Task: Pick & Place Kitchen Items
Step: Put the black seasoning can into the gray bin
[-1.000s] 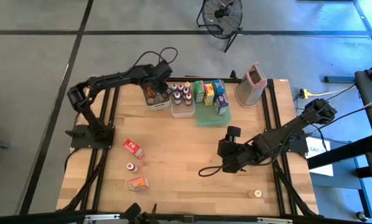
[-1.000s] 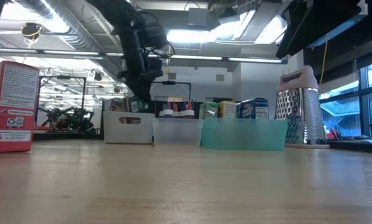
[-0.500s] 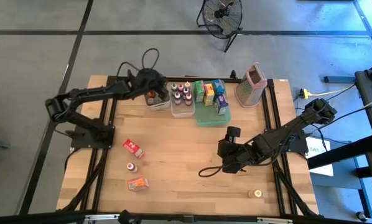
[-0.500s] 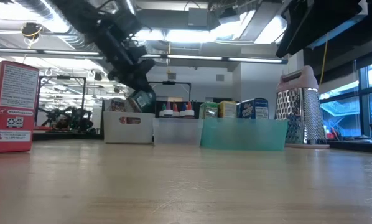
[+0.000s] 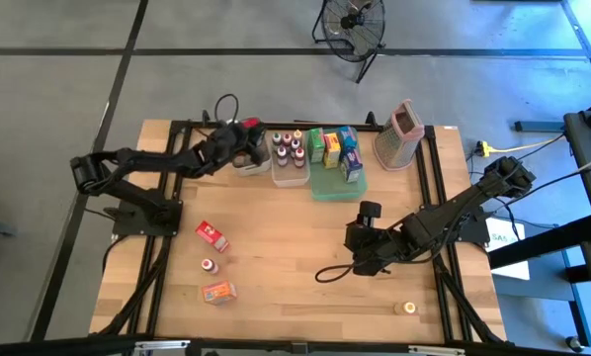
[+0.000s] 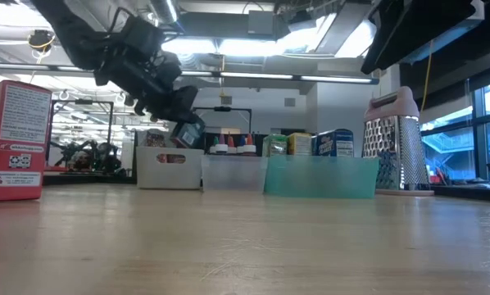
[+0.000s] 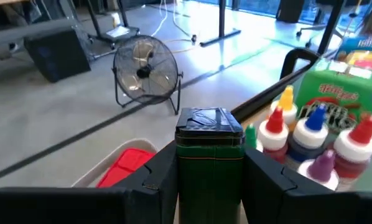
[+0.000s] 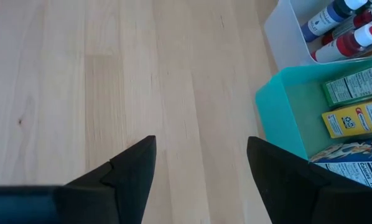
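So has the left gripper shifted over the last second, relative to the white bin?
No. In the high view the left gripper, shut on a dark green jar, has stayed over the white bin.

high cam straight down, low cam table-level, both share teal tray (image 5: pixel 332 191)
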{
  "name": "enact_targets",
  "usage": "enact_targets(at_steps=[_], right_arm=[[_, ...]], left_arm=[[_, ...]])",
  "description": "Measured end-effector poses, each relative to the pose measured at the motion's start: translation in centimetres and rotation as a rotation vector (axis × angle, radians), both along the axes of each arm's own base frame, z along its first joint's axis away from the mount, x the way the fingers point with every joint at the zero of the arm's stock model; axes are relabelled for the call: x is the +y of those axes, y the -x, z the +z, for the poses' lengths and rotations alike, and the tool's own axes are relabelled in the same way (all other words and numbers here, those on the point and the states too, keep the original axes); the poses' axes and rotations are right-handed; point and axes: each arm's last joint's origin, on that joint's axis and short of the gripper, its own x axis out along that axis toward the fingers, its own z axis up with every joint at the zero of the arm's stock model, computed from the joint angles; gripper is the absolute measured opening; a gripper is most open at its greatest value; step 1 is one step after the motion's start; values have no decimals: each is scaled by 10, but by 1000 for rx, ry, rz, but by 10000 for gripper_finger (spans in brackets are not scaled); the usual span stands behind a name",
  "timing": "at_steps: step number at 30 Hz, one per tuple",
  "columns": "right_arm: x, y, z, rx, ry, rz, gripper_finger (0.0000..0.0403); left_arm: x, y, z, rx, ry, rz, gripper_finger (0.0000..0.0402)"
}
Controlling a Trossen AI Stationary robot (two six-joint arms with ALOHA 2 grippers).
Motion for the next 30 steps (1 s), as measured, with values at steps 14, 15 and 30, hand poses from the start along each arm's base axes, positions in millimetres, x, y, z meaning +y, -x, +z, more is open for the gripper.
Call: enact_targets(at_steps=[14, 15, 30], right_arm=[[0, 0, 0, -1, -1, 0, 254], [0, 0, 0, -1, -1, 0, 254], [0, -1, 0, -8, -8, 2, 253]], left_arm=[[-5, 13, -13, -100, -66, 48, 130], [-4, 12, -13, -110, -68, 51, 130], [-4, -11, -45, -103, -141, 97, 130]])
